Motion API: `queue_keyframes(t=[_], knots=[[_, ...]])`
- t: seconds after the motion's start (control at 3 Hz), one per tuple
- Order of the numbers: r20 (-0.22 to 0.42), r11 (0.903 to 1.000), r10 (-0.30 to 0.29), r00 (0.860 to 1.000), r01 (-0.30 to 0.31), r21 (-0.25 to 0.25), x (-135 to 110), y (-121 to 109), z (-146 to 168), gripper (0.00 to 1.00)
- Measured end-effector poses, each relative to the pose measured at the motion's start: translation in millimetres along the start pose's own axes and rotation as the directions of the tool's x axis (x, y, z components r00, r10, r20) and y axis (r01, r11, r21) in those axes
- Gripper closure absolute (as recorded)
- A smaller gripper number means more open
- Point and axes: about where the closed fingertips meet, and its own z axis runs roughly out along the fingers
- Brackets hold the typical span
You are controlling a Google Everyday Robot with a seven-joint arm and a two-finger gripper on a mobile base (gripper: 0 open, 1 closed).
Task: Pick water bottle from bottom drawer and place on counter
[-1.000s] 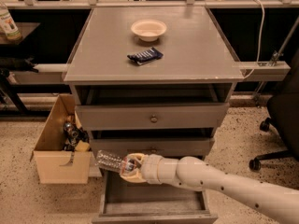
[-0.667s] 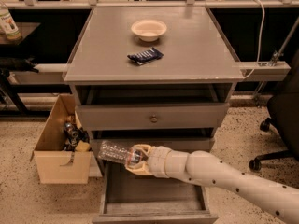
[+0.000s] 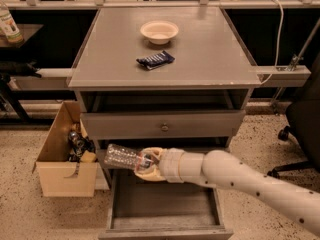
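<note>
Below the grey counter [image 3: 210, 59], over the open bottom drawer [image 3: 165, 225], my gripper [image 3: 149, 163] clamps the water bottle [image 3: 120, 157] sideways by its neck end; it looks light, thin and crushable, so the stiffer neck seems safest.

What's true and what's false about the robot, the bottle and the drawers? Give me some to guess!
1. The gripper holds the bottle over the open bottom drawer. True.
2. The bottle stands upright on the counter. False: it lies sideways in the gripper, lower than the counter.
3. A bowl and a dark packet are on the counter. True.
4. The bottom drawer is shut. False: it is pulled out.
5. The cardboard box sits on the counter. False: it sits on the floor beside the cabinet.
</note>
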Motion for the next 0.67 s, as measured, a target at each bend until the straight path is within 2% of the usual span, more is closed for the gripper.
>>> queue_keyframes(t=[0.33, 0.67], knots=[[0.007, 0.9990, -0.021, 1.000, 0.021, -0.040, -55.4, -28.0, -24.7, 1.00], [0.026, 0.9941, -0.079, 0.997, 0.080, -0.073, -105.6, -44.0, -45.1, 1.00]])
